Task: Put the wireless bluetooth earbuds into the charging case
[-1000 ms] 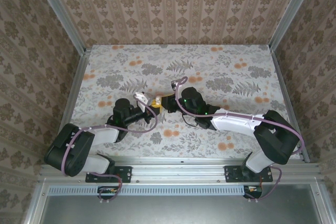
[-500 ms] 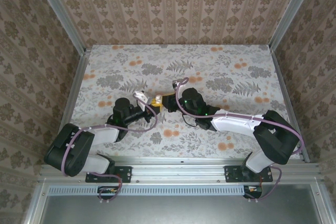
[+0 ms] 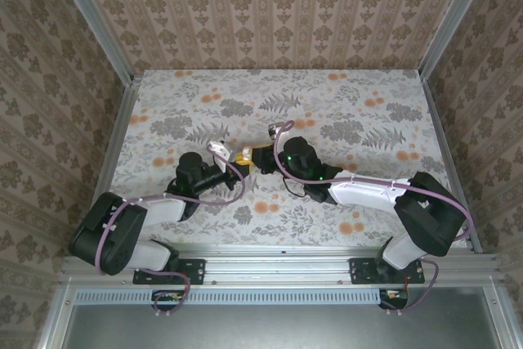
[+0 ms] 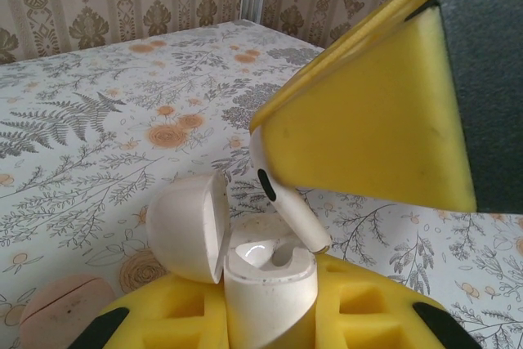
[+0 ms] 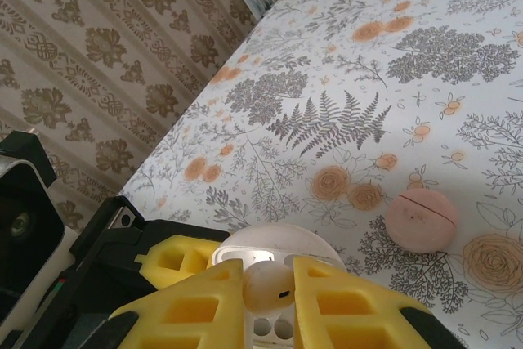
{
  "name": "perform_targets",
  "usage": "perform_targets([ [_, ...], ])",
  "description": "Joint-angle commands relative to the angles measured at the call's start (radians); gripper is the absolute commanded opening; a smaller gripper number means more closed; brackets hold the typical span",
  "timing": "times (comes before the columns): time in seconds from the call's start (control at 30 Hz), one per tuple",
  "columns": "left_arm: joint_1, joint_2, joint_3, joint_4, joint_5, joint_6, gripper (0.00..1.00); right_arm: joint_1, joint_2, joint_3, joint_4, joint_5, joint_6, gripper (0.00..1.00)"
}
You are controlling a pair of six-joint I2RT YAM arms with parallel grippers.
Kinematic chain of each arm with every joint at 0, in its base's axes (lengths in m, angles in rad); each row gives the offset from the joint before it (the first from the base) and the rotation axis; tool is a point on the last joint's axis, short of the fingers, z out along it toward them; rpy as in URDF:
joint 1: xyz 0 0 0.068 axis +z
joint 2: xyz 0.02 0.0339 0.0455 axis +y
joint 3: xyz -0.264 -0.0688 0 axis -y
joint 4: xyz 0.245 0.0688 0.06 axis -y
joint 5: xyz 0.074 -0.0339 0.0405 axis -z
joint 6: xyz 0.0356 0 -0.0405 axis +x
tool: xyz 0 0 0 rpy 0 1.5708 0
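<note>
One earbud (image 4: 286, 206), pinched between the right gripper's (image 5: 265, 290) fingers, slants stem-down directly over the open charging case (image 4: 270, 288), which the left gripper (image 4: 265, 320) clamps from below.

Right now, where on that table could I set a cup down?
Bare: the far table half up to the back wall, both corners included. Crowded: the middle, where left hand, case, right hand and earbud meet, a pink disc beside.

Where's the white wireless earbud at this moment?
In the left wrist view, the white earbud is pinched by the right gripper, its stem tip at the mouth of the open white charging case held in the left gripper.
</note>
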Motion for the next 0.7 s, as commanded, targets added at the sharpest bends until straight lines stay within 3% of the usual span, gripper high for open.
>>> perform_targets([
  [0.0,-0.014,-0.025,0.024,0.035,0.032,-0.010,0.07,0.005,-0.021,0.026,0.051,0.038,-0.019,0.18],
  [0.67,-0.016,-0.049,0.032,0.057,0.004,-0.061,0.08,0.006,-0.045,-0.003,0.072,0.046,-0.029,0.19],
])
